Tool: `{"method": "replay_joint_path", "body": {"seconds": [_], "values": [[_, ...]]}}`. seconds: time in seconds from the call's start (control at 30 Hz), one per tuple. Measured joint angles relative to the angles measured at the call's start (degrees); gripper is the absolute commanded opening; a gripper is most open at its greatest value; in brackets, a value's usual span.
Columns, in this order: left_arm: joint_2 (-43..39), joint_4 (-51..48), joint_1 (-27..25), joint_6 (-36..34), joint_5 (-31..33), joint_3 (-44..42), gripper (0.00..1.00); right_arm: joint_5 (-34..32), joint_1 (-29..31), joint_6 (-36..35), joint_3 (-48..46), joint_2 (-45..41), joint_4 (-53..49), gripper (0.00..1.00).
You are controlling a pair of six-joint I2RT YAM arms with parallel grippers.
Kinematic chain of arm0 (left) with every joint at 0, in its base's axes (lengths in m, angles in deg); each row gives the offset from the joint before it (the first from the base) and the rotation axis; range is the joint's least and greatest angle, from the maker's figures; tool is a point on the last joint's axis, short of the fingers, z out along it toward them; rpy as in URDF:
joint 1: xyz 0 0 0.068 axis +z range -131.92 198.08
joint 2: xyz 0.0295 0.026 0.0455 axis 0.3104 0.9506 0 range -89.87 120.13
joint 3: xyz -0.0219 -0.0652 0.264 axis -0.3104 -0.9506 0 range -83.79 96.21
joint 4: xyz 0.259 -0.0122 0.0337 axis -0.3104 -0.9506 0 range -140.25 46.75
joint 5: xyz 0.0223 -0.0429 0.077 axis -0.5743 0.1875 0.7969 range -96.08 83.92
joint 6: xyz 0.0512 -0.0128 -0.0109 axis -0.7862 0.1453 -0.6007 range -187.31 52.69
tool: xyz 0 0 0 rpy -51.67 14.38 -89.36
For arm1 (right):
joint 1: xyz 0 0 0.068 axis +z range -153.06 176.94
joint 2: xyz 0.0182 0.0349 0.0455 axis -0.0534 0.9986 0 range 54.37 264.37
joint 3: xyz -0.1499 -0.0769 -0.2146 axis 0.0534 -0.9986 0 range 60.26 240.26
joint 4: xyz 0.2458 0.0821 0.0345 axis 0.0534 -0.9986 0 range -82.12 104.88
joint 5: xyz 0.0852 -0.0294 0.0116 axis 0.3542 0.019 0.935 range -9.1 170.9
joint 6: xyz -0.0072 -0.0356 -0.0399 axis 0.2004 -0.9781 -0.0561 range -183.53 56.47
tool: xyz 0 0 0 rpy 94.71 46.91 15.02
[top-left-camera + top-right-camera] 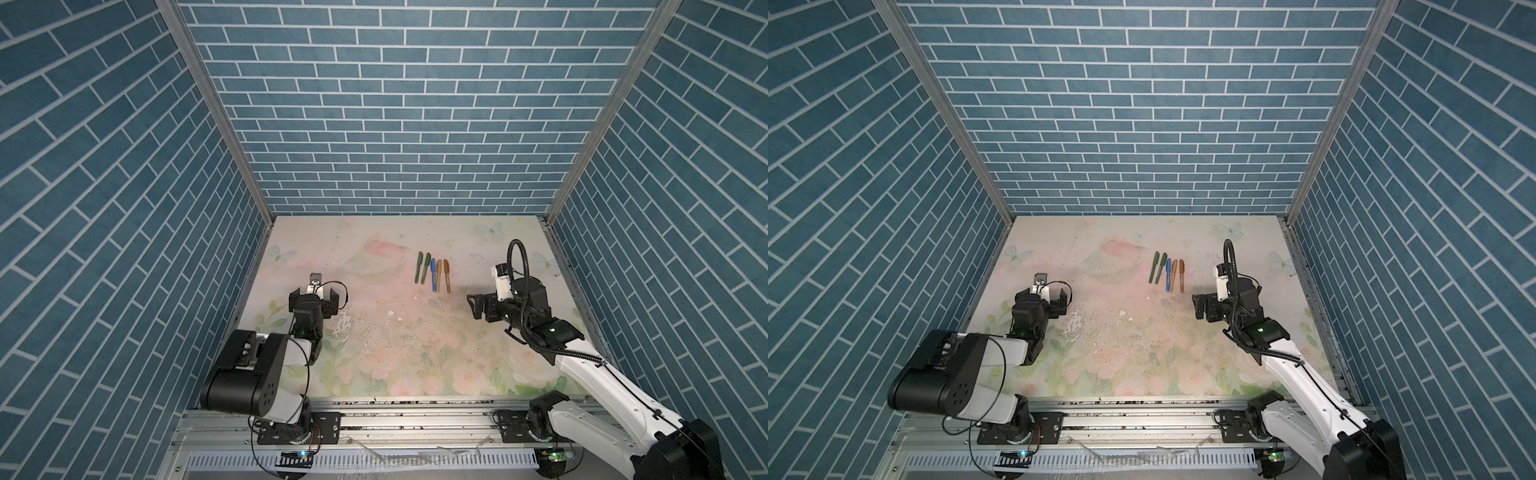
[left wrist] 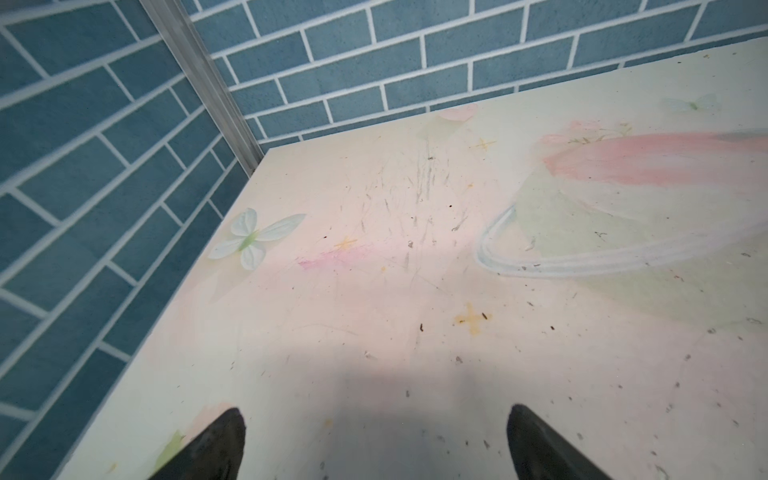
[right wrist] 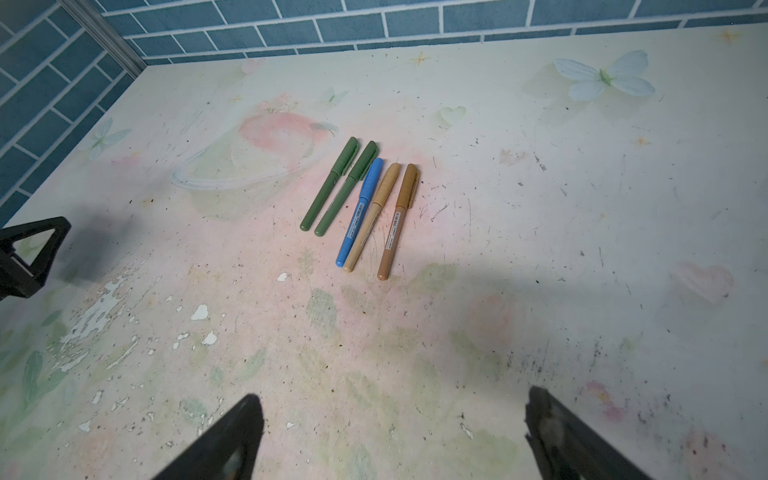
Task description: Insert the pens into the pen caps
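Five pens point(image 3: 358, 216) lie capped, 12 o'clock on tabletop point(image 1: 374, 353); left pincer point(image 2: 374, 411) and right pincer point(image 3: 395, 395) spread, empty. Capping judged complete; retract.

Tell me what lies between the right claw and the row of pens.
Nothing: in the right wrist view only bare, scuffed table separates the open right claw from the capped pens.

Of 5 pens point(image 3: 359, 212), 2 are dark green, 1 blue, 1 tan, 1 golden-brown. The table point(image 3: 540, 249) is pale pink-green with flowers and butterflies; the walls point(image 1: 395, 104), teal-blue brick with white joints.
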Motion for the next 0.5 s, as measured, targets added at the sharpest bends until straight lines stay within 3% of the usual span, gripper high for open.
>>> {"method": "replay_joint_path", "body": {"seconds": [0.27, 0.5], "values": [[0.55, -2.1, 3.54, 1.27, -6.73, 5.55, 1.0, -0.79, 0.0, -2.91, 0.0, 2.36, 1.49, 0.99], [0.55, -3.3, 3.67, 1.77, -7.93, 5.6, 0.99, -4.98, 0.0, -12.28, -3.28, 3.23, 9.46, 0.99]]}}
